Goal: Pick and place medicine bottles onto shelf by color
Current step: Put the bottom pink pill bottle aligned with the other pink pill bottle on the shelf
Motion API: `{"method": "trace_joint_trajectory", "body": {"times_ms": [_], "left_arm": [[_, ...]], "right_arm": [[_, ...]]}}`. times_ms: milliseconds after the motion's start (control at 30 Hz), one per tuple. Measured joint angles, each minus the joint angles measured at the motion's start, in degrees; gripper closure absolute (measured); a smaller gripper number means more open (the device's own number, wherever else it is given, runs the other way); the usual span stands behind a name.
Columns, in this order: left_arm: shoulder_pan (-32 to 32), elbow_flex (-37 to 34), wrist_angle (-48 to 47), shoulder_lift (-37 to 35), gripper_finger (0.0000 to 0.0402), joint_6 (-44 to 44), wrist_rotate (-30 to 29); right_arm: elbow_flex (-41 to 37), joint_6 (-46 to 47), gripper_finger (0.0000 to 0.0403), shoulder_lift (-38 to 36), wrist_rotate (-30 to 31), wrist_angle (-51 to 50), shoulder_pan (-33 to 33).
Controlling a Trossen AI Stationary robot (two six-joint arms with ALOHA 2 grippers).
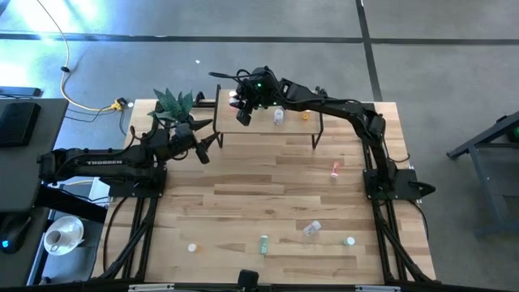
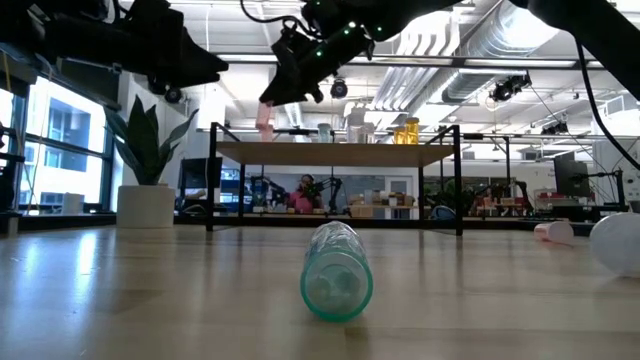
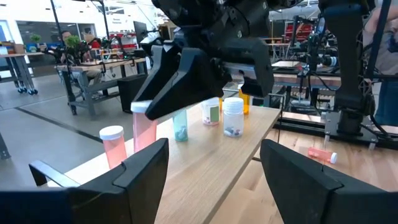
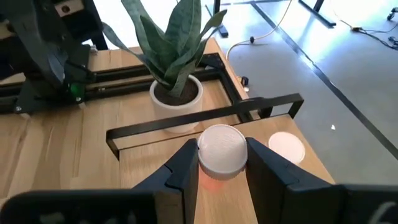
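Observation:
My right gripper (image 1: 243,104) is over the left end of the low wooden shelf (image 1: 268,131), shut on a pink bottle (image 3: 144,129) with a white cap. A second pink bottle (image 3: 113,147) stands on the shelf beside it. A green bottle (image 3: 180,126), two clear ones (image 3: 233,118) and two orange ones (image 3: 245,103) stand farther along. My left gripper (image 1: 206,151) is open and empty in front of the shelf's left end. More bottles lie on the table: pink (image 1: 335,169), clear (image 1: 312,229), green (image 1: 263,243). My right gripper pinches the pink bottle's top, at the white cap (image 4: 221,149), between its two fingers. The fingers come from above, slanting down. The bottle hangs upright below them (image 2: 265,118) at the shelf's left end. My left finger hides its base, so I cannot tell whether it touches the board.
A potted plant (image 1: 174,101) stands just left of the shelf, close to both grippers. Two small white-capped bottles (image 1: 192,247) (image 1: 349,241) lie near the table's front edge. In the low view the green bottle (image 2: 337,270) lies closest in front.

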Motion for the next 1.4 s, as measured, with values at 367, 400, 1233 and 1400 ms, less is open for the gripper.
{"method": "trace_joint_trajectory", "body": {"times_ms": [367, 400, 1233, 1400], "left_arm": [[0.0, 0.0, 0.0, 0.0, 0.0159, 0.0, 0.0], [0.0, 0.0, 0.0, 0.0, 0.0159, 0.0, 0.0], [0.0, 0.0, -0.1, 0.0, 0.0159, 0.0, 0.0], [0.0, 0.0, -0.1, 0.0, 0.0159, -0.2, 0.0]], "right_arm": [[4.9, 1.5, 0.0308, -0.1, -0.2, -4.5, 0.2], [4.4, 1.4, 0.0308, -0.1, -0.2, -4.4, 0.2], [1.4, -4.0, 0.0308, 1.3, 2.9, -2.2, 4.0], [5.5, -2.1, 0.0308, 1.2, 2.6, -4.5, 2.3]]}}
